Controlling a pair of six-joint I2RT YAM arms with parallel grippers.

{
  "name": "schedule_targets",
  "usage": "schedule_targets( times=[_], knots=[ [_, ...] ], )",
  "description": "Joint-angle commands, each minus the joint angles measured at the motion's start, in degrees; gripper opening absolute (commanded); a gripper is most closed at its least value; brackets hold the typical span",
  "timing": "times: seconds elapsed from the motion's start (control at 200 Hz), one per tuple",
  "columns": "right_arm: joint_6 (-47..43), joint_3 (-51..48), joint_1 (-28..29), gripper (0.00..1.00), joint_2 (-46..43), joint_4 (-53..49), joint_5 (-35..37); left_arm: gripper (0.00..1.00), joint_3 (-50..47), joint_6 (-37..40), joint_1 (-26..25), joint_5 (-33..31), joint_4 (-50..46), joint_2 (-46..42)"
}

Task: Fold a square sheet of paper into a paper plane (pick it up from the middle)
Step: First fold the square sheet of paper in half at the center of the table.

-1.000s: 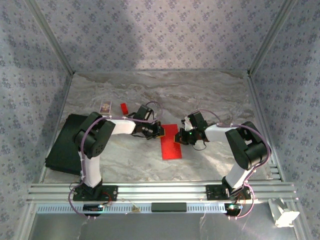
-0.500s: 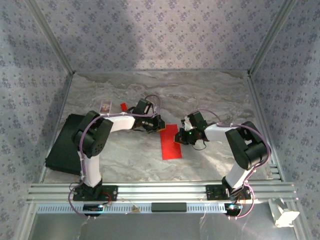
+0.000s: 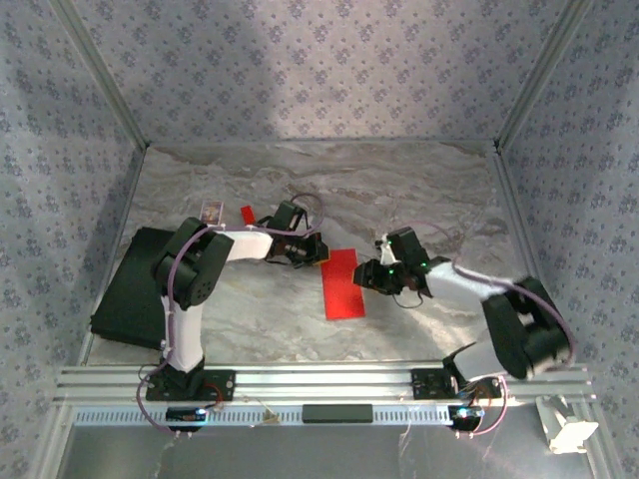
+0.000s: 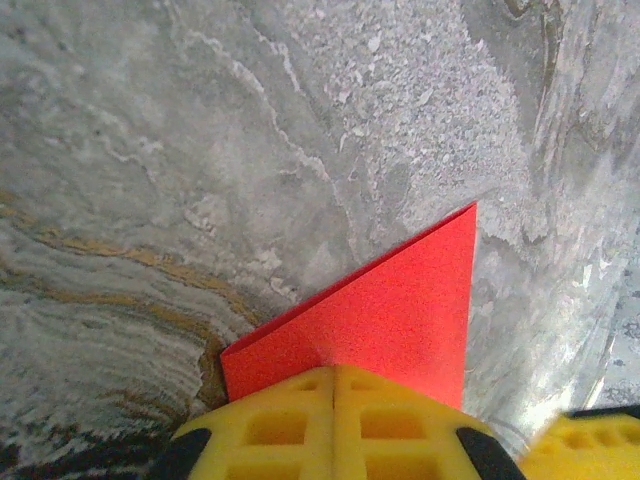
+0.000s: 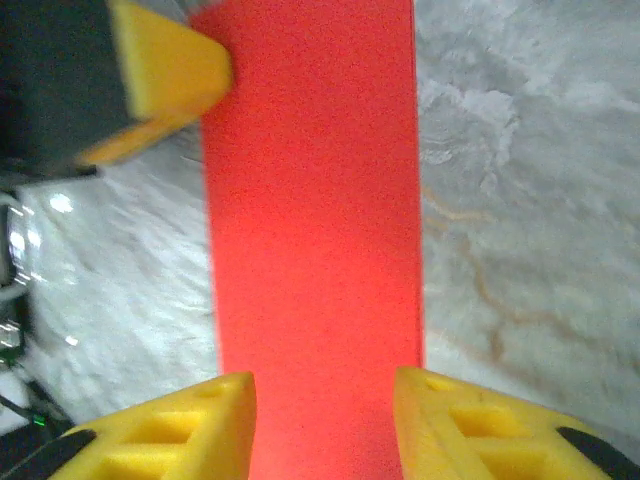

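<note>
The square sheet of paper (image 3: 340, 284) is bright red and lies flat on the marble table, folded double into a long rectangle. My left gripper (image 3: 319, 253) is at its far left corner. In the left wrist view its yellow fingers (image 4: 335, 405) are pressed together with their tips down on the sheet's corner (image 4: 400, 310). My right gripper (image 3: 365, 277) is at the sheet's right edge. In the right wrist view it stands open (image 5: 325, 425), with the red strip (image 5: 310, 230) running away between its two fingers. The left gripper's yellow finger (image 5: 165, 75) shows at the strip's far end.
A black pad (image 3: 125, 289) lies at the table's left edge. A small patterned card (image 3: 211, 212) and a tiny red block (image 3: 247, 214) sit behind the left arm. An aluminium rail (image 3: 319, 379) runs along the front, and patterned walls close in the other three sides.
My right gripper has opened, and its arm has drawn back to the right. The left gripper has shifted slightly toward the far corner of the sheet. The sheet has stayed in place.
</note>
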Motion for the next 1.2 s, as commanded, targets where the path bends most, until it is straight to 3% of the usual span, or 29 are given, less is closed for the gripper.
schedule_targets(
  times=[0.0,0.165,0.34,0.685,0.865,1.194],
  knots=[
    [3.1,-1.8,-0.2,0.53,-5.9,-7.1,4.8,0.02,-2.3,1.0,0.2,-2.4,-2.9,1.0],
    [5.2,-3.8,1.0,0.53,-4.5,-7.8,-1.4,0.02,-2.5,0.5,0.2,-2.2,-3.0,1.2],
    [8.2,-5.3,4.7,0.52,-3.2,-6.3,-3.3,0.02,-2.8,0.2,0.2,-1.9,-2.8,0.9],
    [11.4,-8.0,7.7,0.49,-3.8,-6.1,-1.1,0.01,-2.7,0.3,0.2,-1.7,-3.2,1.1],
    [11.9,-8.1,8.7,0.4,-4.6,-5.5,-1.2,0.0,-2.7,0.3,0.2,-1.6,-3.1,1.2],
    [12.9,-7.9,8.9,0.4,-3.2,-4.3,1.1,0.01,-2.9,0.2,0.2,-1.2,-2.7,1.5]
  ],
)
